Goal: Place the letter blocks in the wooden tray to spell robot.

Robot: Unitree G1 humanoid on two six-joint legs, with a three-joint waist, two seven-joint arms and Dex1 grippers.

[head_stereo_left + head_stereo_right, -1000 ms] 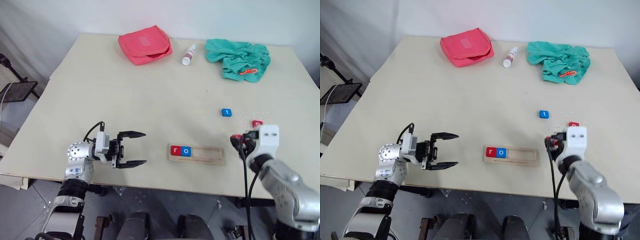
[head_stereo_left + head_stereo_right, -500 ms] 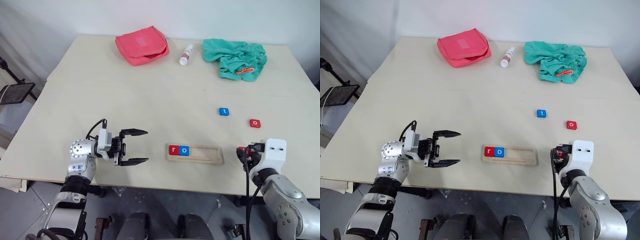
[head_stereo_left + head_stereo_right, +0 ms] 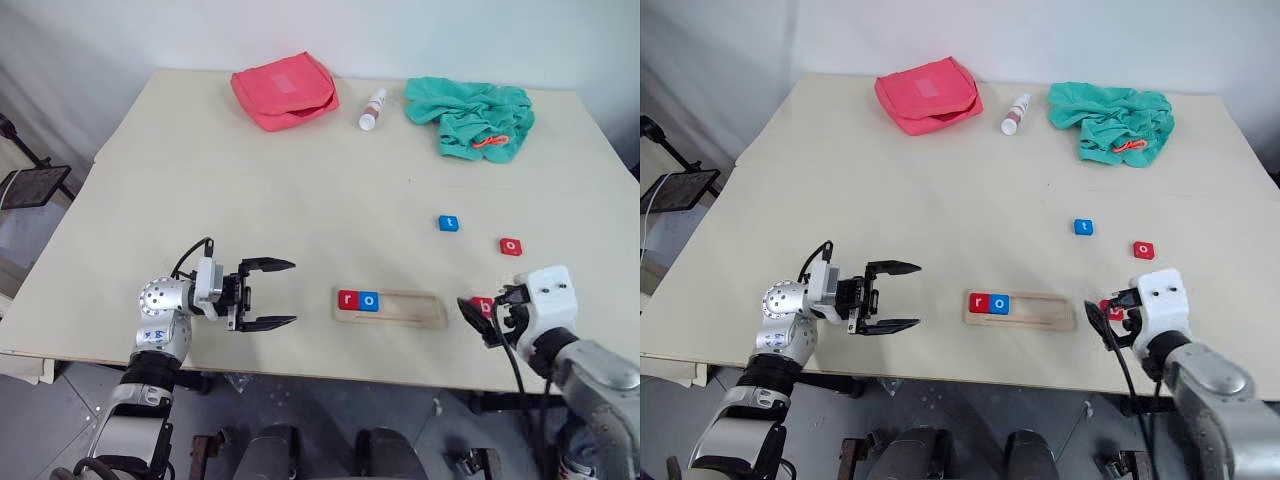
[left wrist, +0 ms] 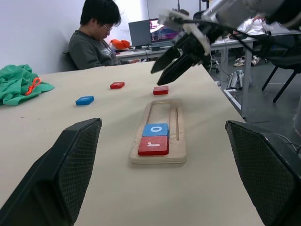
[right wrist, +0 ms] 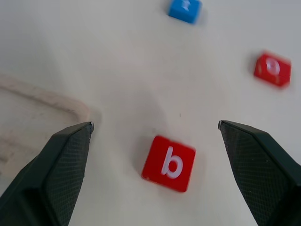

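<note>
The tray (image 3: 391, 306) lies near the table's (image 3: 250, 190) front edge, its long axis running left to right. At its left end sit a red r (image 3: 348, 299) and a blue o (image 3: 370, 300), touching, reading "ro" upright from the robot's side; the rest of the groove is bare. Just off the tray's right end lies the red b (image 5: 169, 163), flat on the table, between the spread fingers of the right gripper (image 5: 155, 165), which do not touch it. Farther back lie the blue t (image 3: 450, 223) and the red o (image 3: 511, 245), apart from each other. The left gripper (image 3: 272, 294) hangs left of the tray, fingers spread, empty.
</note>
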